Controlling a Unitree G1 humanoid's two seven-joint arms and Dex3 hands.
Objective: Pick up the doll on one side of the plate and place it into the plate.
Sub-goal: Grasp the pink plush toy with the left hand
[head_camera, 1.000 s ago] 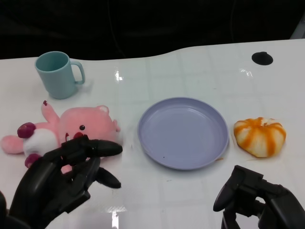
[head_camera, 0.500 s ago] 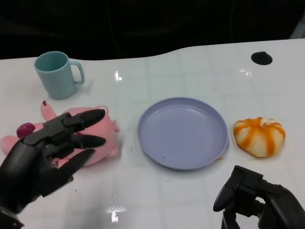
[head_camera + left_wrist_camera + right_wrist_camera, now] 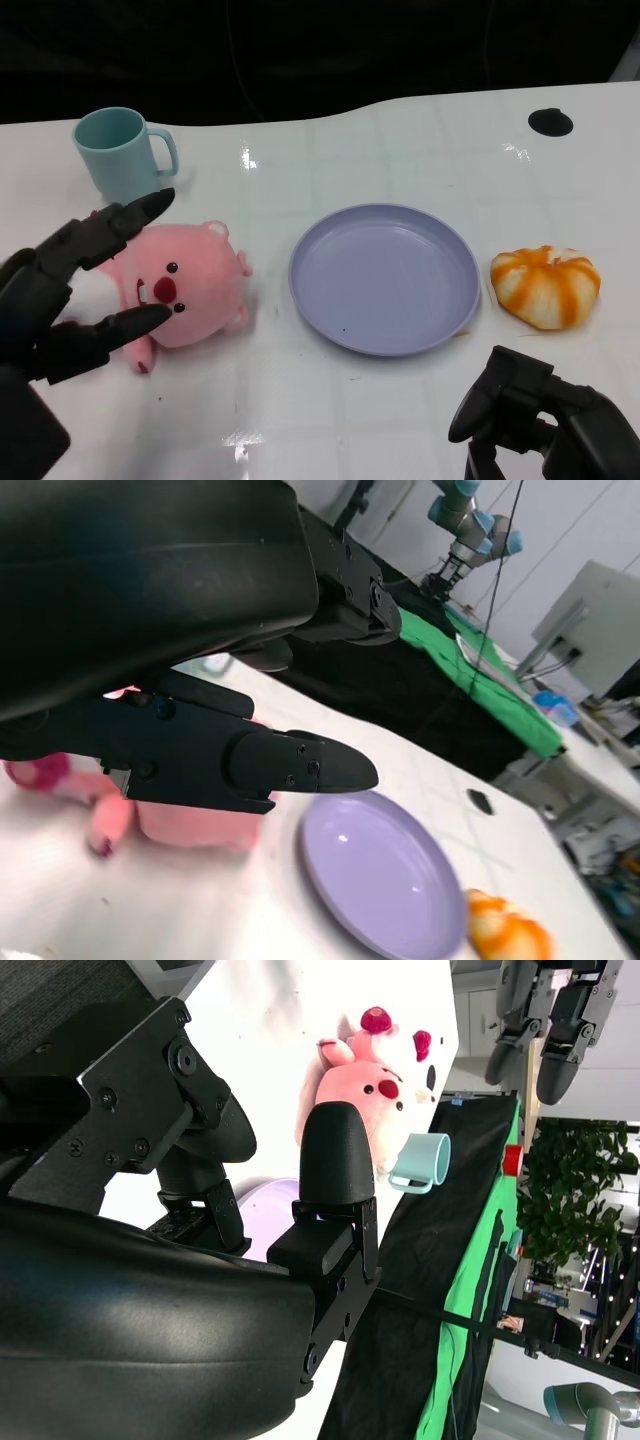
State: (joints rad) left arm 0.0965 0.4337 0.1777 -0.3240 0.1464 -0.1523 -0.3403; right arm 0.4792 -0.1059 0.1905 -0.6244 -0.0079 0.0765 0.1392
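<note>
A pink plush doll lies on the white table, left of the lilac plate. My left hand hovers over the doll's left part with fingers spread wide, one finger above the doll's head and the thumb below it; it grips nothing. The doll's body and limbs are hidden behind that hand. In the left wrist view the fingers reach over the doll toward the plate. My right hand hovers near the table's front edge, fingers curled in and empty. The right wrist view shows the doll far off.
A teal mug stands behind the doll at the back left. An orange-and-white striped round plush lies just right of the plate. A black round mark sits at the far right on the table.
My left hand has swung left and spread wider, uncovering the doll's face while hiding its body. The doll's head has not moved. The right hand has not moved.
</note>
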